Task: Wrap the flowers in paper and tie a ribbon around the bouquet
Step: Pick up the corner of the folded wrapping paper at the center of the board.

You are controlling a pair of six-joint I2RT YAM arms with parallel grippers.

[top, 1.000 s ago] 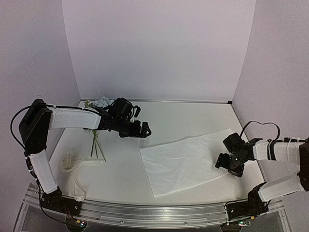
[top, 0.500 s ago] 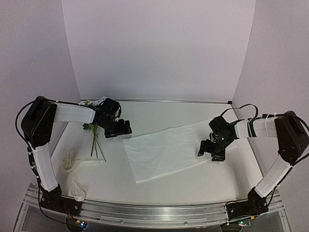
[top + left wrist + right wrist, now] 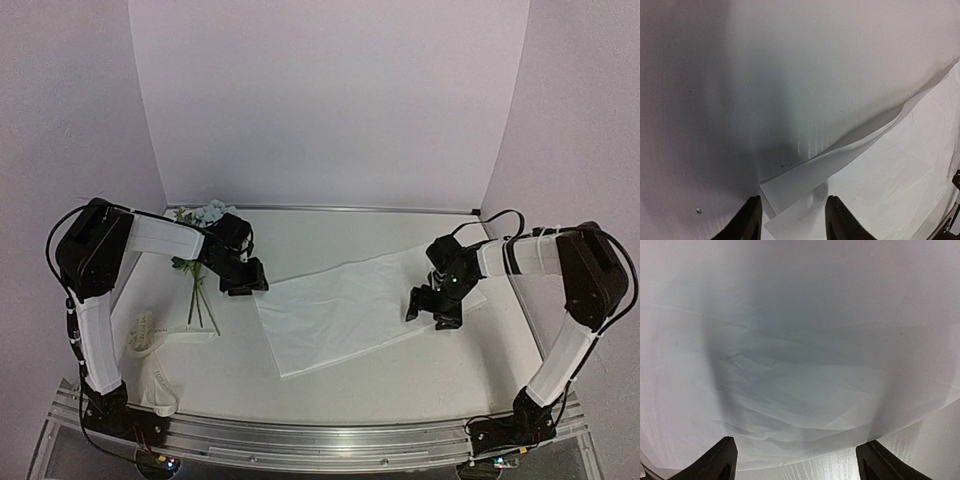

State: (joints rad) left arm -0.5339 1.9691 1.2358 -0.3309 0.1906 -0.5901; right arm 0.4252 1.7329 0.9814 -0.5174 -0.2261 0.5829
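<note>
The white paper (image 3: pixel 340 312) lies flat mid-table, slightly crinkled. Its left corner (image 3: pixel 795 185) is lifted and folded, and it lies between the fingers of my left gripper (image 3: pixel 792 222), which stand apart around it. From above, the left gripper (image 3: pixel 250 284) sits low at that corner. My right gripper (image 3: pixel 433 308) is open and wide, down over the paper's right part, whose edge (image 3: pixel 805 440) runs between its jaws. The flowers (image 3: pixel 200 262) lie at the far left behind the left arm, blooms toward the back wall. The ribbon (image 3: pixel 150 345) lies loose at the front left.
The white table (image 3: pixel 330 405) is closed in by pale walls at the back and both sides. The flower stems and ribbon lie close to the left arm's base side. A metal rail runs along the near edge.
The paper has slid left across the table. My right gripper moved left and away onto the sheet. My left gripper came back left to the paper's corner and its jaws narrowed.
</note>
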